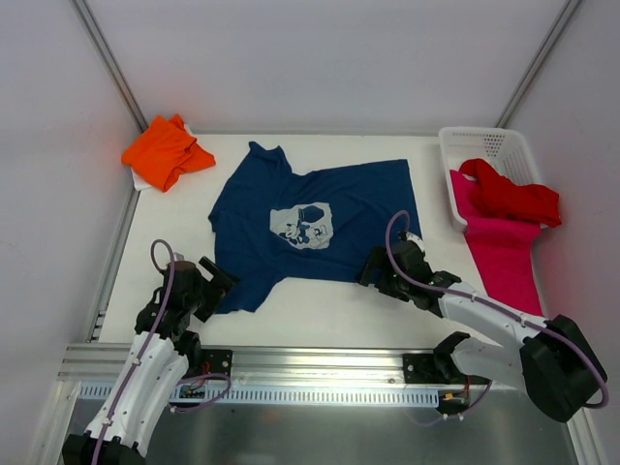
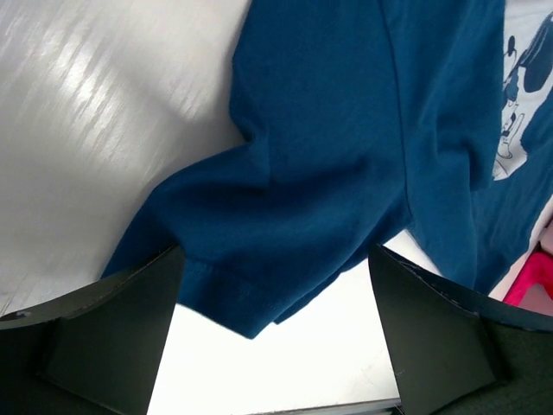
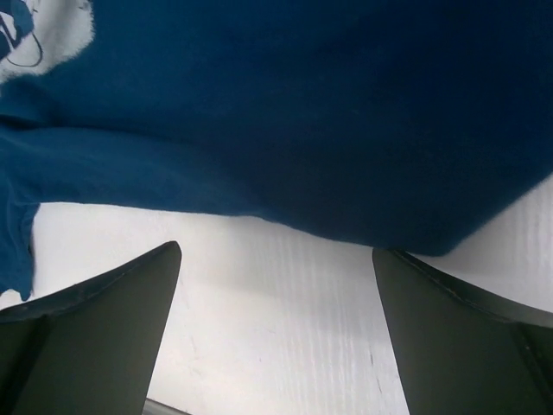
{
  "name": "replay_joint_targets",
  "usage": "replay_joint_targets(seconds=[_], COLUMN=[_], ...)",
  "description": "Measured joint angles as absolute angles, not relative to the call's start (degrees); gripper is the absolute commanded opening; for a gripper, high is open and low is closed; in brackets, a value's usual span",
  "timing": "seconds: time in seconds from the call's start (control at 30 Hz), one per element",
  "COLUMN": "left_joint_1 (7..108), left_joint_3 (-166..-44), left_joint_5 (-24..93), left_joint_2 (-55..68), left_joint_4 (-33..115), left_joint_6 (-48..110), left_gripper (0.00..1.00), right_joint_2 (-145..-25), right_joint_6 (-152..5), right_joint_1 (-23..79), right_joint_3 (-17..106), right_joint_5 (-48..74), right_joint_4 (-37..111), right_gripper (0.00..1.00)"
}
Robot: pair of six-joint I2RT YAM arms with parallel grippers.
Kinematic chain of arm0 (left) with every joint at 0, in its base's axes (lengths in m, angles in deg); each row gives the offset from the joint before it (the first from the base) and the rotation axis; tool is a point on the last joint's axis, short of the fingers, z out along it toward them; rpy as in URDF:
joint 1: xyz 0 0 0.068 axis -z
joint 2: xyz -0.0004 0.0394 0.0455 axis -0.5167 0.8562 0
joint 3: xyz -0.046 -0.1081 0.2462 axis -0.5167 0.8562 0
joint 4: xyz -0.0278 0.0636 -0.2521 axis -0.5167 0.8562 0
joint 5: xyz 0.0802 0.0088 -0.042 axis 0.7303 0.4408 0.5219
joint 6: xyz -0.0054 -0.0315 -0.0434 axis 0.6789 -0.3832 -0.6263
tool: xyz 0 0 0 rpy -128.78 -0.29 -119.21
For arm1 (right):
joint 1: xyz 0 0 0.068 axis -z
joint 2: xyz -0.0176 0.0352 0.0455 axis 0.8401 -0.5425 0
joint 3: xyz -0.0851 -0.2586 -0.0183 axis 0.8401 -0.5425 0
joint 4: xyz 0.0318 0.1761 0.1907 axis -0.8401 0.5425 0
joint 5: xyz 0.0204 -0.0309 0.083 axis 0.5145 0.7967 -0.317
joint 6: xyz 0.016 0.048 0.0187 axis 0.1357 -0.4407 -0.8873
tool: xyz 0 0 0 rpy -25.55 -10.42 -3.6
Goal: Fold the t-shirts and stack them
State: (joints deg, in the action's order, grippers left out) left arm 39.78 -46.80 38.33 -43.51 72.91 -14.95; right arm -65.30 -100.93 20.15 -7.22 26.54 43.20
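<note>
The navy t-shirt (image 1: 329, 208) with its pale cartoon print (image 1: 302, 225) lies spread flat in the middle of the table. My left gripper (image 1: 215, 279) is open at the shirt's near-left sleeve. In the left wrist view, the sleeve's hem (image 2: 259, 294) reaches in between the wide-apart fingers (image 2: 130, 320) of the left gripper (image 2: 275, 259). My right gripper (image 1: 376, 273) is open at the near-right hem. The right wrist view shows that gripper (image 3: 276, 252) over bare table just short of the hem (image 3: 346, 199). An orange t-shirt (image 1: 167, 152) lies bunched at the far left. A red t-shirt (image 1: 511, 197) and a magenta one (image 1: 504, 260) lie at the right.
A white mesh basket (image 1: 489, 147) stands at the far right corner, with the red and magenta shirts spilling from it onto the table. Metal rails (image 1: 111, 252) frame the table's left and near edges. White walls close in the sides and back.
</note>
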Motion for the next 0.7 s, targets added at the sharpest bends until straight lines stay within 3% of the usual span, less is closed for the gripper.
replay_joint_targets(seconds=[0.13,0.23,0.27,0.5,0.6,0.7], left_joint_1=[39.80,39.80,39.80,39.80,39.80,39.80], left_joint_3=[-45.79,-44.85,-44.63,-43.93,-43.91,-43.91], left_joint_5=[38.33,38.35,38.35,38.33,38.35,38.31], left_joint_2=[-43.23,-42.22,-41.78,-38.48,-37.67,-36.91], left_joint_4=[69.90,67.91,67.40,64.17,62.99,61.83], left_joint_6=[-14.16,-13.83,-13.46,-12.13,-11.99,-11.75], left_gripper=[0.79,0.58,0.46,0.11,0.00,0.00], right_joint_2=[-68.25,-69.72,-69.87,-68.75,-66.42,-63.55], right_joint_6=[-100.49,-100.25,-100.19,-99.88,-99.64,-99.42], right_joint_1=[21.20,22.23,22.54,24.29,24.72,24.85], right_joint_3=[-6.06,-5.36,-5.32,-5.91,-6.89,-7.57], right_joint_5=[25.26,24.77,24.73,25.87,27.24,29.69], right_joint_4=[40.67,39.57,39.40,39.86,41.52,45.37], right_gripper=[0.99,0.99,0.99,0.99,0.99,1.00])
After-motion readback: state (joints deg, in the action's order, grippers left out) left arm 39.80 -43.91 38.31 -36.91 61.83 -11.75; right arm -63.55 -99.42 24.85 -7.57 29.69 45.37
